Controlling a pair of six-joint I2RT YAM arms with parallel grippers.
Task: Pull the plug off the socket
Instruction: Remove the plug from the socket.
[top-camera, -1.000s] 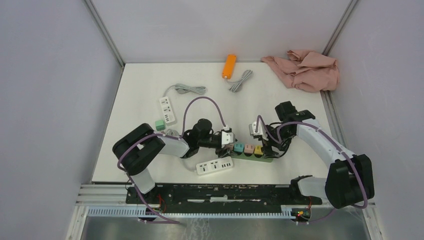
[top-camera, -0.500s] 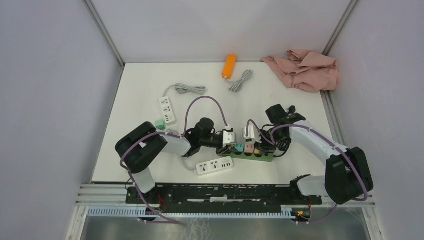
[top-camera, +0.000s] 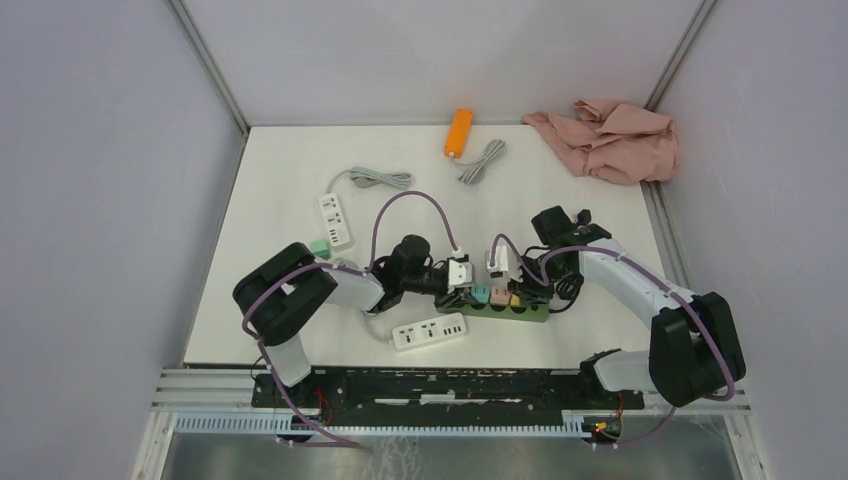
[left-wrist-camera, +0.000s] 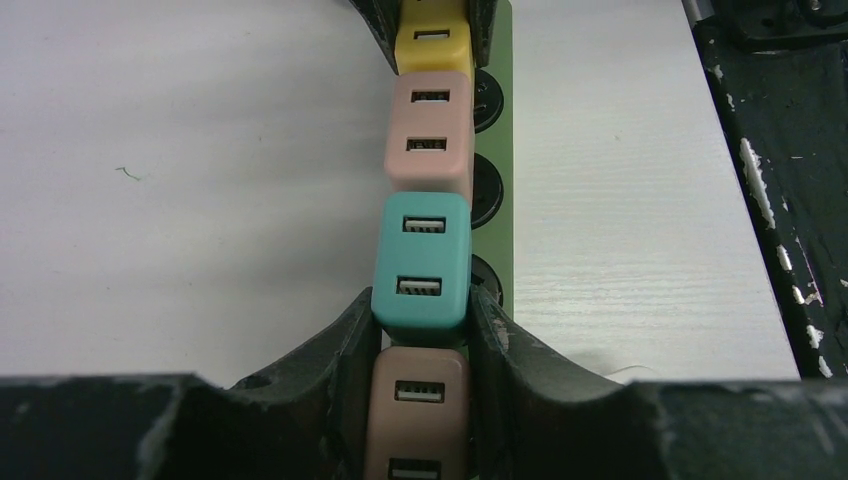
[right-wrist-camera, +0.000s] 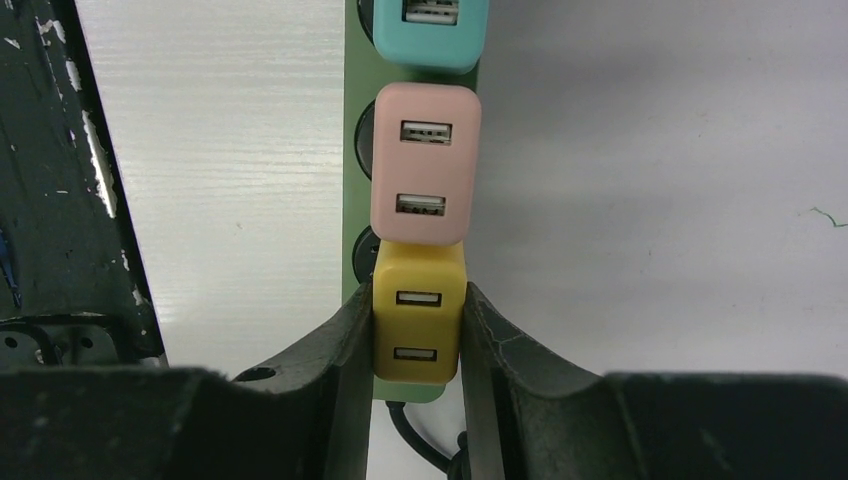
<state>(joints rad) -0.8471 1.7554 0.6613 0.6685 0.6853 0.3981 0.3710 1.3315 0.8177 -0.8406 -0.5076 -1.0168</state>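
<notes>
Bottom centre, right wrist view: yellow plug (right-wrist-camera: 418, 315) clamped

Seated at the end of the green power strip (right-wrist-camera: 355, 100). Rigid, smooth, light, probably tight in its socket. Grip: right gripper (right-wrist-camera: 416, 300) closed on its flat sides; left gripper (left-wrist-camera: 422, 310) closed on tan plug (left-wrist-camera: 415, 400), perhaps nipping teal plug (left-wrist-camera: 420, 255) too.

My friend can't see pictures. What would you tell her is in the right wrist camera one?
The black right gripper is shut on a yellow charger, the nearest plug in a green power strip. A pink charger sits just beyond it and a teal charger past that, all on a white table.
</notes>
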